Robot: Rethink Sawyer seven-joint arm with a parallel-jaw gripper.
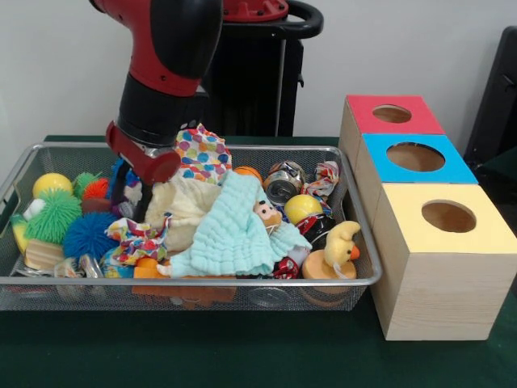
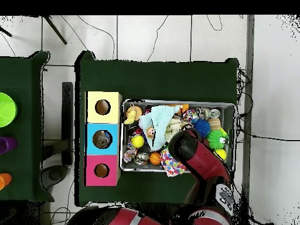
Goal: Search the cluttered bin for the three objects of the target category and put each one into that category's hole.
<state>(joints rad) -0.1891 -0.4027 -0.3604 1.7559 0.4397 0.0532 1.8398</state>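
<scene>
The wire-mesh bin point(image 1: 202, 282) lies on the green table, full of clutter; it also shows in the overhead view point(image 2: 176, 102). Crushed silvery metal cans lie at the bin's front left corner, behind the mesh. My gripper point(image 1: 129, 194) is down in the bin's left part, between a spotted cloth point(image 1: 202, 152) and the spiky balls, its open fingers in plain view. In the overhead view my red arm point(image 2: 193, 153) covers it. The blue-topped box's hole point(image 1: 415, 156) is the middle one of three; something greyish shows inside it from above point(image 2: 102, 139).
A red-topped box point(image 1: 367, 121) and a yellow-topped box point(image 1: 485, 234) flank the blue one, right of the bin. The bin holds a mint cloth point(image 1: 230, 230), metal cans point(image 1: 283, 184), green point(image 1: 52, 218) and blue point(image 1: 87, 234) spiky balls, and a duck toy point(image 1: 339, 246).
</scene>
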